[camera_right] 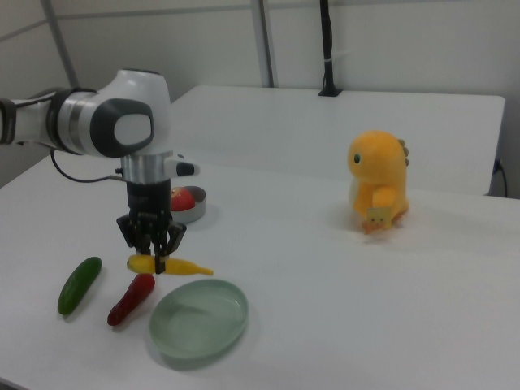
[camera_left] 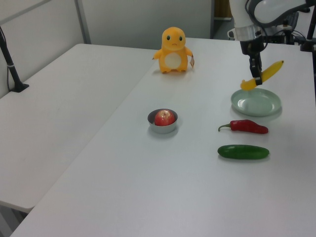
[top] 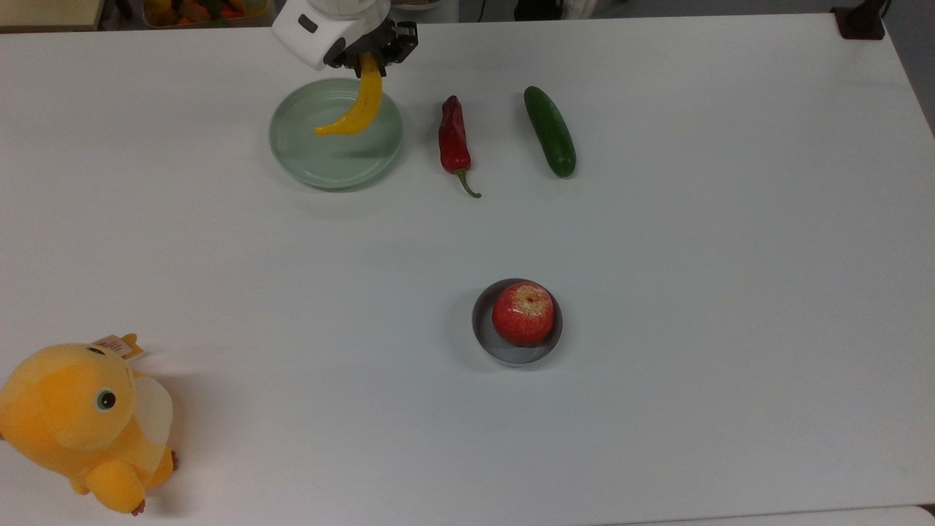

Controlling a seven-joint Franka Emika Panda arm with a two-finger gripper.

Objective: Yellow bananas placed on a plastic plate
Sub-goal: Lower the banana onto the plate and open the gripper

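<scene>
The broad white matte surface (top: 657, 219) lies mostly open: in the top view a wide bare stretch runs across the middle and the whole of the top view's right side, while the objects cluster near the far edge and the near-left corner. The black two-finger gripper (top: 370, 60) hangs by that far edge, its fingers closed around the middle of the long, slim, curved bright-yellow banana (top: 356, 109), which is held in the air above the round, shallow, pale mint-green plastic plate (top: 307, 157); the left view shows the banana (camera_left: 261, 77) tilted and clear of the plate (camera_left: 256, 101), and the right view shows it (camera_right: 172, 265) nearly level over the plate's far rim (camera_right: 199, 325). Just beside the plate, toward the top view's right, lies a wrinkled glossy red chilli pepper with a green stem (top: 453, 140), and beyond it, apart, a smooth dark green cucumber (top: 550, 131), both lying roughly parallel. Well apart, near the middle of the surface, a small grey round dish (top: 486, 343) holds a red, yellow-streaked apple (top: 523, 313). A soft orange-yellow plush toy (top: 84, 420) sits at the near-left corner in the top view, close to the edge.
</scene>
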